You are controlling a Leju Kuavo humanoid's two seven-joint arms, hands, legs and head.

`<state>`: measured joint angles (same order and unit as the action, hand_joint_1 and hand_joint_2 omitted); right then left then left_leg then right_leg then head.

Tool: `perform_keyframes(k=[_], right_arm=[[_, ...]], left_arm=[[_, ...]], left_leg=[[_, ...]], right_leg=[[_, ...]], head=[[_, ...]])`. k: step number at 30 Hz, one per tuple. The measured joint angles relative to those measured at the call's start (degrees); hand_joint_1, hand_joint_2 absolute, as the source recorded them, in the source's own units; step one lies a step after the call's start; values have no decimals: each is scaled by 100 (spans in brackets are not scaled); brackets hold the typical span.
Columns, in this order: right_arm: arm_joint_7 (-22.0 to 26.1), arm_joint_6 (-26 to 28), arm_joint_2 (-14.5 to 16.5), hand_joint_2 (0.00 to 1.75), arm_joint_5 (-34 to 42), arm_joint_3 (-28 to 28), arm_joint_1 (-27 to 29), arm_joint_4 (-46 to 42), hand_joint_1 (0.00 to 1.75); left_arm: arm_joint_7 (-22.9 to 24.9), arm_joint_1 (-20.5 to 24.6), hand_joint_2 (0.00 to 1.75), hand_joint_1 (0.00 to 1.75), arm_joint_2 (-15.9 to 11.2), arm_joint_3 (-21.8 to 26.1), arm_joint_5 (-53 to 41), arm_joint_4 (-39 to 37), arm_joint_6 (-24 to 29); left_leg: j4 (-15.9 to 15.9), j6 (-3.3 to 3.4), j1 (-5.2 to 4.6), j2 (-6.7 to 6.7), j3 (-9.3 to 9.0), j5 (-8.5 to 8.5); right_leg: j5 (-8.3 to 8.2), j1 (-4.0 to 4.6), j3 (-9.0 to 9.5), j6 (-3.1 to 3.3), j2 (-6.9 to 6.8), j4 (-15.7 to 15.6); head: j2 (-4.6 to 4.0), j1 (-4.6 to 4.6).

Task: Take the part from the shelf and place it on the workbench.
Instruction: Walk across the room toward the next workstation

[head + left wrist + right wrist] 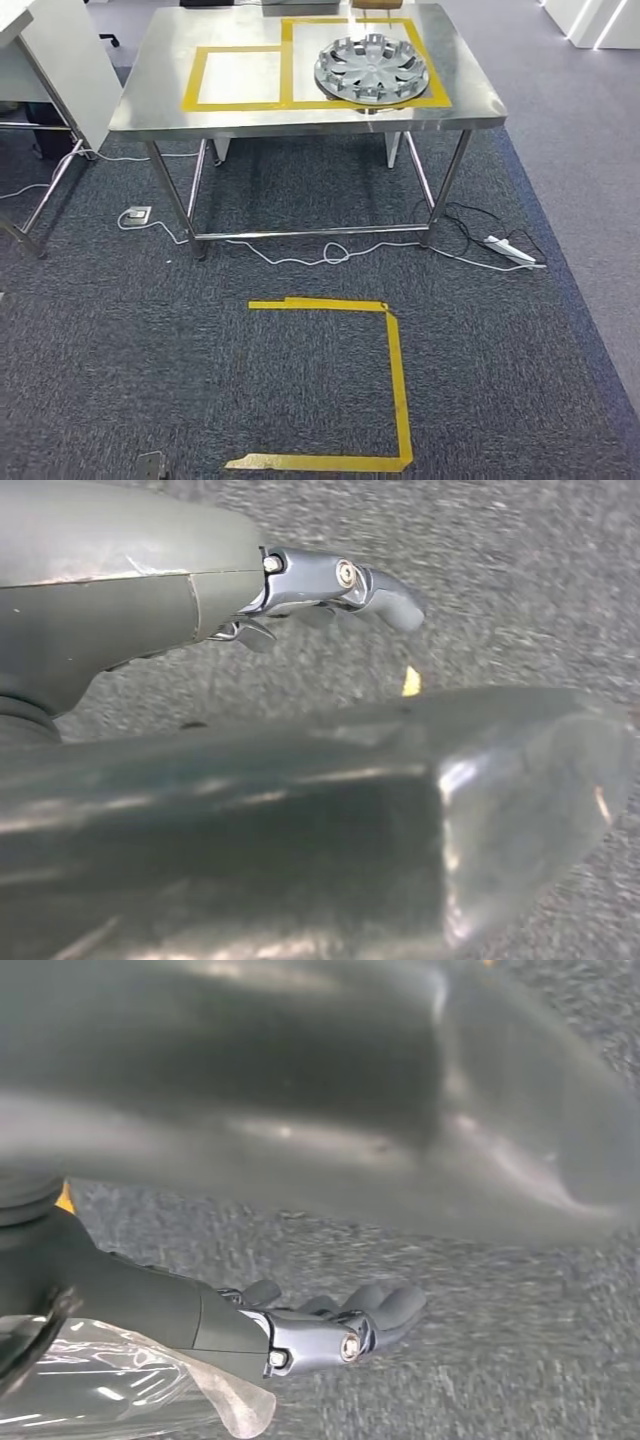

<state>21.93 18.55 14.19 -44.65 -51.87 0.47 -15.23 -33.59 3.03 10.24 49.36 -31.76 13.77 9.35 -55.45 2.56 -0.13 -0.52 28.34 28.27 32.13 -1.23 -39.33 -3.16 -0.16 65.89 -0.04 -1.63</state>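
Dark grey carpet [113, 340] runs under a steel workbench [226, 118] at 12 o'clock in the head view, and the part [371, 68] (a silver wheel cover) lies flat on the bench toward 1 o'clock, inside the larger yellow tape square [287, 60]. On the floor at 6 o'clock sits a yellow tape outline [398, 380], with white cables [302, 260] trailing under the bench. Over carpet in the wrist views, the left hand [332, 585] and the right hand [340, 1325] each hold nothing, fingers extended and only slightly curled
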Motion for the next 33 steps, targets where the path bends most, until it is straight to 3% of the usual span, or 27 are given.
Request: perform_keyframes(k=[1,2,3,4,6,7,9,11,12,13,15,17,18,19,20,22,24,25,27,28,30,31,33], right_arm=[[11,-19,0,0,-18,5,1,-1,0],[20,-38,1,0,-43,9,3,-4,0],[25,-59,3,0,-73,9,10,-12,0],[27,-83,11,0,-116,9,21,-28,0],[25,-124,29,0,-202,9,41,-76,0],[23,-141,37,0,-244,9,45,-108,0],[18,-172,62,0,-324,8,47,-172,0],[8,-216,99,0,-436,2,64,-238,0],[1,-247,120,0,-499,-8,84,-264,0],[-8,-277,140,0,-563,-27,105,-304,0],[-22,-331,184,0,-666,-75,149,-385,0],[-28,-354,211,0,-714,-113,175,-454,0],[-29,-356,219,0,-722,-125,181,-479,0],[-30,-359,222,0,-727,-137,184,-500,0],[-31,-363,228,0,-734,-147,184,-519,0],[-31,-377,244,0,-759,-170,184,-556,0],[-30,-392,273,0,-795,-196,187,-597,0],[-30,-400,286,0,-811,-208,185,-616,0],[-30,-415,303,0,-849,-228,180,-652,0],[-29,-422,308,0,-876,-238,177,-668,0],[-18,-434,310,0,-937,-278,176,-685,0],[-10,-438,310,0,-967,-307,179,-687,0],[9,-441,309,0,-1019,-366,190,-687,0]], left_arm=[[0,-2,0,0,1,9,0,0,3],[0,-4,0,0,1,19,0,0,4],[0,-4,0,0,1,34,0,1,4],[0,-5,0,0,2,56,0,1,4],[0,-4,0,0,5,103,-2,3,3],[0,-5,0,0,13,122,-5,4,2],[-2,0,0,0,31,157,-26,12,-1],[-10,0,0,0,41,207,-62,19,-7],[-19,-5,0,0,40,236,-86,20,-10],[-30,-18,0,0,40,267,-107,20,-13],[-49,-48,0,0,40,320,-152,21,-13],[-58,-64,0,0,39,354,-175,23,-15],[-61,-66,0,0,37,369,-179,25,-18],[-62,-69,0,0,35,384,-179,26,-22],[-63,-73,0,0,34,398,-179,27,-25],[-69,-73,0,0,34,420,-179,30,-28],[-77,-56,0,0,37,436,-180,38,-28],[-81,-47,0,0,39,442,-181,43,-28],[-86,-55,0,0,42,463,-185,51,-28],[-87,-69,0,0,43,477,-186,52,-28],[-88,-86,0,0,46,512,-198,52,-27],[-89,-81,0,0,48,526,-210,52,-27],[-90,-67,0,0,49,554,-240,52,-27]], left_leg=[[-5,14,-22,-9,98,-77],[-15,23,-46,-16,200,-154],[-28,28,-68,-23,303,-225],[-44,29,-87,-23,407,-295],[-75,23,-115,-6,566,-413],[-88,13,-127,10,620,-462],[-105,-20,-141,43,683,-568],[-88,-72,-137,83,735,-697],[-87,-101,-125,108,758,-734],[-129,-142,-114,125,789,-665],[-511,-235,-76,134,901,-188],[-1247,-330,-19,122,1048,383],[-1579,-369,10,119,1086,471],[-1782,-402,38,110,1063,408],[-1788,-430,64,87,952,243],[-1233,-469,102,-87,463,-27],[-467,-424,81,-320,-38,46],[-227,-368,62,-377,-159,141],[-72,-235,48,-304,-164,213],[-50,-184,54,-254,-140,198],[-38,-89,62,-147,-71,122],[-41,-56,53,-91,-26,85],[-50,-20,20,49,65,13]], right_leg=[[212,5,-50,1,0,381],[283,13,-43,11,0,672],[211,24,38,32,0,799],[48,41,218,70,2,721],[-217,83,729,165,29,196],[-208,111,1046,218,66,-195],[-14,142,1556,266,136,-943],[83,161,1715,279,128,-1312],[51,157,1668,295,84,-1329],[-3,147,1618,333,36,-1333],[-123,119,1502,398,-67,-1345],[-232,119,1361,416,-167,-1334],[-279,117,1282,407,-227,-1318],[-321,113,1200,394,-292,-1291],[-352,106,1120,379,-359,-1252],[-389,98,1004,337,-480,-1147],[-412,108,932,278,-588,-1037],[-425,117,901,244,-642,-997],[-448,121,858,171,-742,-961],[-405,112,821,133,-668,-912],[-117,91,646,73,-343,-530],[106,84,493,57,-156,-163],[446,84,194,65,-20,581]], head=[[0,8],[0,13],[0,13],[1,12],[1,10],[1,9],[1,4],[1,7],[1,15],[1,15],[1,-2],[1,-22],[1,-22],[1,-22],[1,-22],[1,-24],[1,-28],[1,-33],[1,-33],[1,-30],[1,-15],[0,-5],[0,-4]])
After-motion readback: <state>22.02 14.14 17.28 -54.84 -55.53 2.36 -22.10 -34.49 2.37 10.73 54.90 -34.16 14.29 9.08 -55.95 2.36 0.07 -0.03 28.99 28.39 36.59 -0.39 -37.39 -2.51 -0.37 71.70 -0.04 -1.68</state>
